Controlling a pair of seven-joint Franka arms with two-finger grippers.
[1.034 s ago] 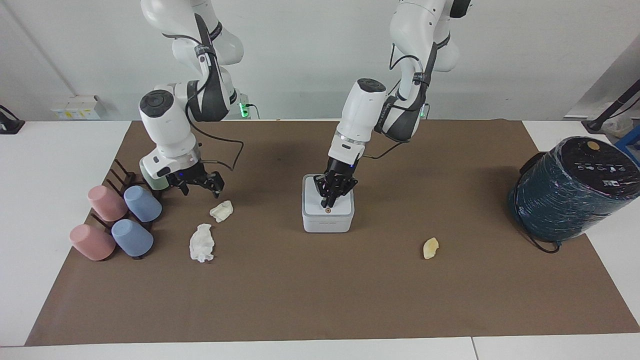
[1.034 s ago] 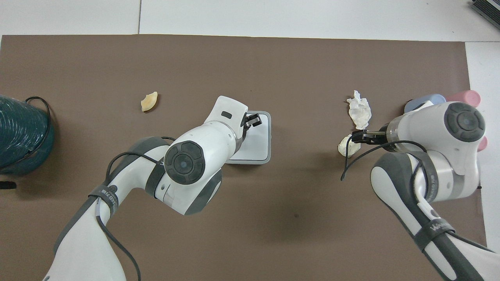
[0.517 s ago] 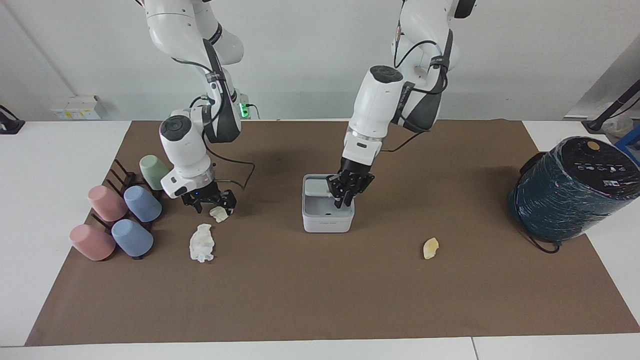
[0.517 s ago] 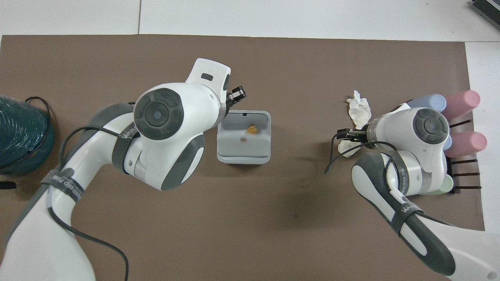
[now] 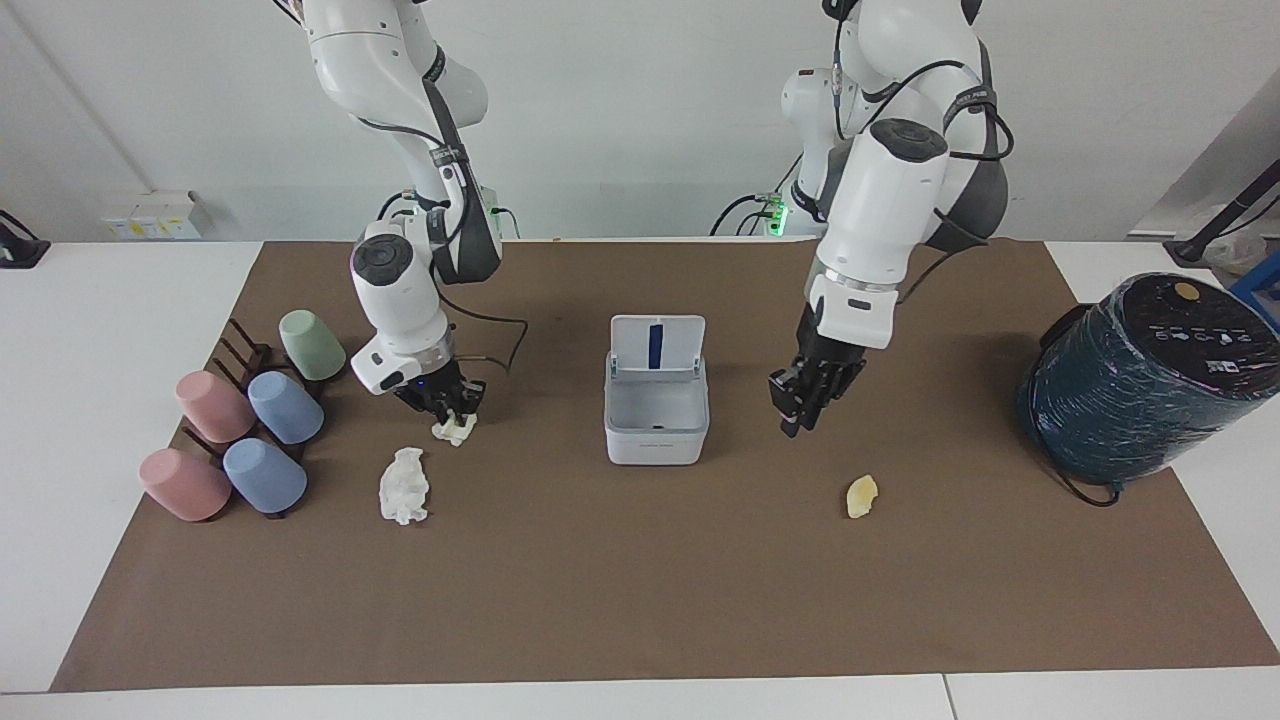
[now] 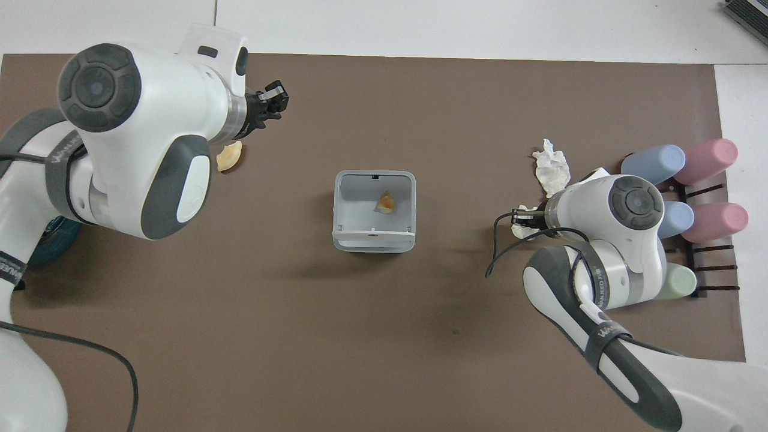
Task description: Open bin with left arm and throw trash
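The white bin (image 5: 656, 432) stands mid-mat with its lid (image 5: 657, 345) upright, showing the blue strip. In the overhead view the bin (image 6: 341, 207) holds a small orange scrap (image 6: 386, 203). My left gripper (image 5: 795, 418) is part open and empty, over the mat between the bin and the pale yellow peel (image 5: 861, 496); overhead it (image 6: 275, 101) hangs near the peel (image 6: 230, 156). My right gripper (image 5: 452, 412) is down on the mat, shut on the cream paper lump (image 5: 455, 431), seen overhead (image 6: 519, 226) too. The white tissue lump (image 5: 403, 486) lies on the mat beside the cream lump, farther from the robots.
A large dark teal wrapped cylinder (image 5: 1150, 375) stands at the left arm's end of the table. Several pastel cups on a dark rack (image 5: 240, 430) lie at the right arm's end, close to the right gripper.
The bin's lid went from shut to fully open. My left gripper lifted off it and moved toward the left arm's end. My right gripper came down and closed on the cream lump.
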